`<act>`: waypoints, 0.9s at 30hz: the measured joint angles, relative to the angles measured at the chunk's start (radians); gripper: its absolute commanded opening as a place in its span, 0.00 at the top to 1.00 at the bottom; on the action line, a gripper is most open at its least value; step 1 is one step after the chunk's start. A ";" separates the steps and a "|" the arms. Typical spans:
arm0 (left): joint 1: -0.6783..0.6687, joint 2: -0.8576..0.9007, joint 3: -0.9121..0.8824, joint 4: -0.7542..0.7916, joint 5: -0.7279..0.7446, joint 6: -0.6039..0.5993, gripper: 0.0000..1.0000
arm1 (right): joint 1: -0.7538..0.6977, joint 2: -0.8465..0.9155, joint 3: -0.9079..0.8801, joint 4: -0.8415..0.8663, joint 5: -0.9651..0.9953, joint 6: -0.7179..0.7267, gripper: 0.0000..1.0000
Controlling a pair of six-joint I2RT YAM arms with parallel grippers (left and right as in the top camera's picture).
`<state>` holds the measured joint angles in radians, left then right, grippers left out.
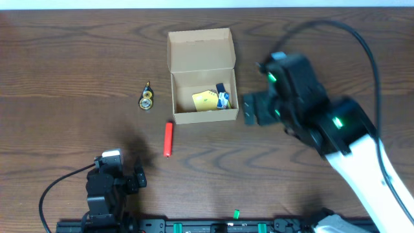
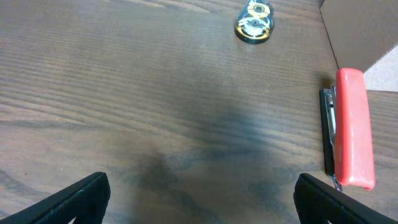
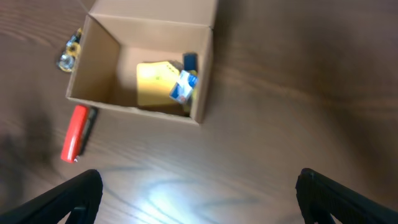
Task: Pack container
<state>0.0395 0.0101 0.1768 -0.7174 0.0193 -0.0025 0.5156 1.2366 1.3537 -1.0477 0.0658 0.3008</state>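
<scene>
You have a dark brown wood-grain table [image 1: 65, 65] filling every view; a pale strip [image 1: 207, 3] runs past its far edge overhead; a soft white glare [image 3: 155, 190] lies on the wood in the right wrist view.

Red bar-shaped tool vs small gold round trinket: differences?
The red bar-shaped tool is long and narrow, with a black side clip; the small gold round trinket is compact and shiny. The tool lies by the near-left corner of the tan cardboard box; the trinket lies farther left. Both rest on the wooden table, unpacked.
</scene>
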 measured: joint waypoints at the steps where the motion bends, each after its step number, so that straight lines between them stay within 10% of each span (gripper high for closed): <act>1: 0.000 0.000 0.000 0.001 0.000 0.000 0.05 | -0.011 -0.059 -0.062 0.030 -0.010 -0.001 0.01; 11: 0.000 0.000 0.000 0.000 0.000 0.000 0.04 | -0.063 -0.699 -0.513 0.106 -0.026 0.013 0.01; 27: 0.000 0.000 0.000 0.000 0.000 0.000 0.05 | -0.067 -0.761 -0.782 0.338 0.103 -0.163 0.01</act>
<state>0.0395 0.0101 0.1768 -0.7177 0.0193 -0.0025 0.4484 0.4759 0.5713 -0.7101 0.1684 0.1383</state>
